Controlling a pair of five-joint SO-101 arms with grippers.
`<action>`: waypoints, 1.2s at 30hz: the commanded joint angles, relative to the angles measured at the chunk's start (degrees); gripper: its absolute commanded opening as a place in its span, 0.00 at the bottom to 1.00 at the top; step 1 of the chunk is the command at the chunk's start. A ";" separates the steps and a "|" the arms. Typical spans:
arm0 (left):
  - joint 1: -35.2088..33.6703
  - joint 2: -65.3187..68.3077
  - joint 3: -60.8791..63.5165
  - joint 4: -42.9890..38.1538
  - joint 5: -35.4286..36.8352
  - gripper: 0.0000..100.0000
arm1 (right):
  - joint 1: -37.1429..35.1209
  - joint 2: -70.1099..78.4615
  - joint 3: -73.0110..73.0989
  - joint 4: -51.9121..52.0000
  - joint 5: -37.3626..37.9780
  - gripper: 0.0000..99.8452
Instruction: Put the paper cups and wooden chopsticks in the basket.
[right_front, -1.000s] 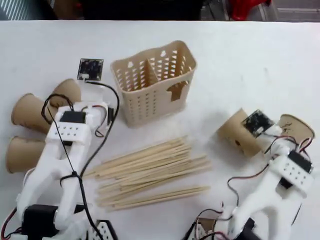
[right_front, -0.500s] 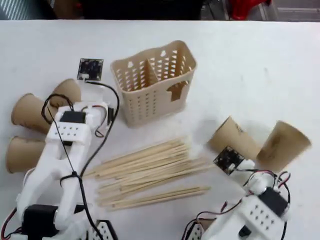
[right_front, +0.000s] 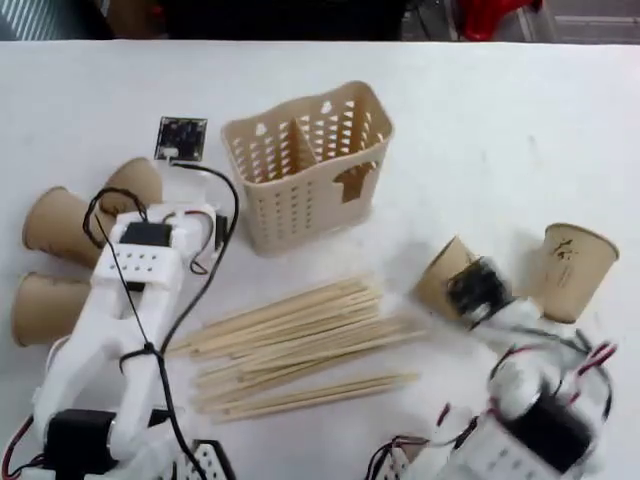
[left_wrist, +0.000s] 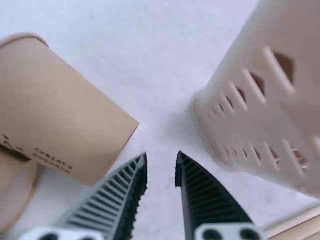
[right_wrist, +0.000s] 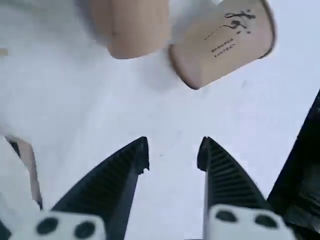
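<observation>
The basket (right_front: 305, 170) holds nothing yet. It stands upright toward the back of the table (right_front: 520, 120), about midway between the side edges. Its two compartments face up, so cups and sticks can be dropped in from above. The wooden chopsticks (right_front: 300, 345) lie in a loose flat heap in front of it, toward the front edge and between the two arms.

A cluster of three paper cups (right_front: 58, 228) lies tipped over by the left edge. The left gripper (left_wrist: 161, 162) hangs low over bare table between the nearest cup (left_wrist: 55, 115) of that cluster and the basket wall. Its jaws are only a narrow slit apart and grip nothing. That gap looks too small for a cup, so this arm seems to be waiting rather than grasping.

Near the right edge lie a plain cup (right_front: 440, 275) and, just beside it, a printed cup (right_front: 575, 265). The right gripper (right_wrist: 172, 147) points at this pair from the front edge side, well short of them. Its jaws are only partly open and empty, probably due to open wider before they close across a cup's body. The printed cup has its base turned toward the gripper, which makes it the likelier pick.
</observation>
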 joint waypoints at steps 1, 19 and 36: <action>-0.57 -2.07 -0.35 -1.05 -0.79 0.11 | -0.48 18.24 -9.23 -6.02 -3.34 0.17; -0.22 -2.07 -0.35 -1.14 -0.79 0.11 | -2.42 94.29 -84.48 6.20 -1.05 0.17; -0.13 -2.07 -0.26 -1.14 -0.79 0.11 | -4.09 111.60 -95.47 6.37 7.21 0.24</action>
